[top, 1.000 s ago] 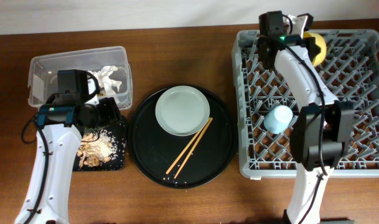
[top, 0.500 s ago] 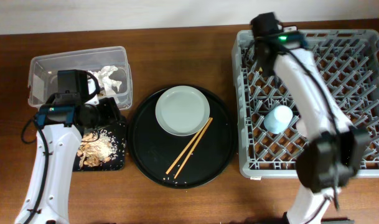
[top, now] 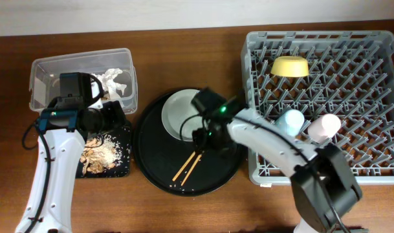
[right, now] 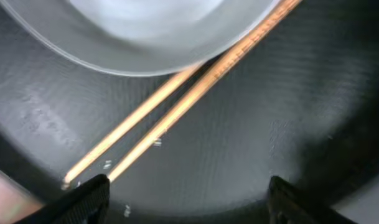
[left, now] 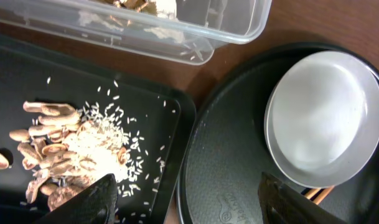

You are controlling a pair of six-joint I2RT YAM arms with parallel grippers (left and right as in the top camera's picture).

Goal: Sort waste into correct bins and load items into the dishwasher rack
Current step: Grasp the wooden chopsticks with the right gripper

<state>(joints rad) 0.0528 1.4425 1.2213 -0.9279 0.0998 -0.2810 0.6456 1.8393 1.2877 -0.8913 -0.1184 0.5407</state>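
My right gripper (right: 189, 202) (top: 205, 140) hangs open over the round black tray, just beside the wooden chopsticks (right: 177, 112) (top: 189, 166), holding nothing. The grey-green plate (top: 178, 116) (right: 145, 31) (left: 326, 124) lies next to them, partly under my arm. In the dishwasher rack (top: 326, 175) stand the yellow bowl (top: 289, 66), the light blue cup (top: 290, 121) and the pink cup (top: 325, 126). My left gripper (left: 188, 202) (top: 109, 118) is open and empty over the black rectangular tray (left: 27, 74) with food scraps (left: 58, 162) (top: 101, 155). White tissue (top: 114, 81) lies in the clear tub (top: 80, 65).
The round black tray (top: 158, 155) (left: 226, 180) (right: 270, 124) sits between the bins and the rack. Rice grains are scattered on the rectangular tray. The clear tub's rim (left: 177, 37) is close behind my left gripper.
My right arm has swung from the rack's far corner to the round tray, leaving the yellow bowl in the rack, and its gripper has opened. The left arm has not moved.
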